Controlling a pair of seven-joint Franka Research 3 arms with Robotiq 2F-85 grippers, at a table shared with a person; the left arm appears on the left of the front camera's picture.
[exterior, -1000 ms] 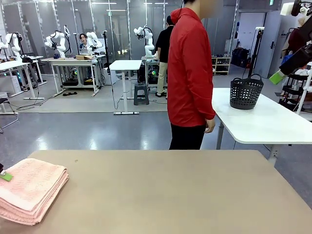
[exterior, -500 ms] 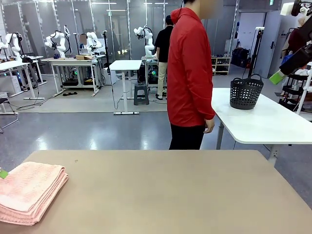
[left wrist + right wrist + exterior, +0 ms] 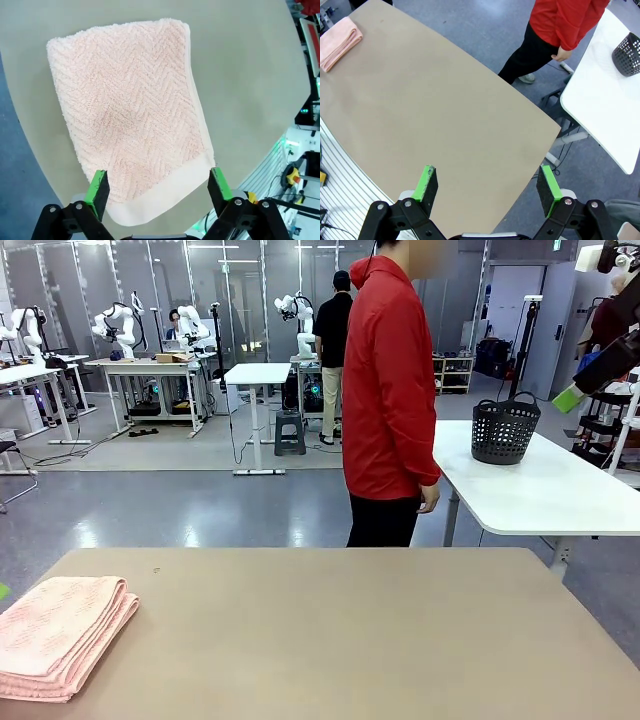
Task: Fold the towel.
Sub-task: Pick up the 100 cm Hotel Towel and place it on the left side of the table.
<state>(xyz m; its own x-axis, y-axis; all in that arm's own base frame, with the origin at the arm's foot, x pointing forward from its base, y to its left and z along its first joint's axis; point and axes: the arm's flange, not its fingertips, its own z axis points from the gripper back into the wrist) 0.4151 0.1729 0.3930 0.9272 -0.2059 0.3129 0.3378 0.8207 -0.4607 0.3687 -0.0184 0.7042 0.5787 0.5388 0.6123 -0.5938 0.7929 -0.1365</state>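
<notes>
Front view: towel (image 3: 55, 635) folded into a thick stack of layers, lying flat at the near left corner of the tan table (image 3: 340, 630); person in a red jacket (image 3: 388, 390) standing at the far edge, side-on; black basket (image 3: 504, 428) on a white table (image 3: 545, 490) behind. Left wrist view: left gripper (image 3: 157, 186) spread wide above the towel, holding nothing, 2 green pads (image 3: 98, 185) clear of the cloth, smooth band nearest the fingers. Right wrist view: right gripper (image 3: 487, 189) spread wide, empty, high over the bare table; towel small at the far corner.
</notes>
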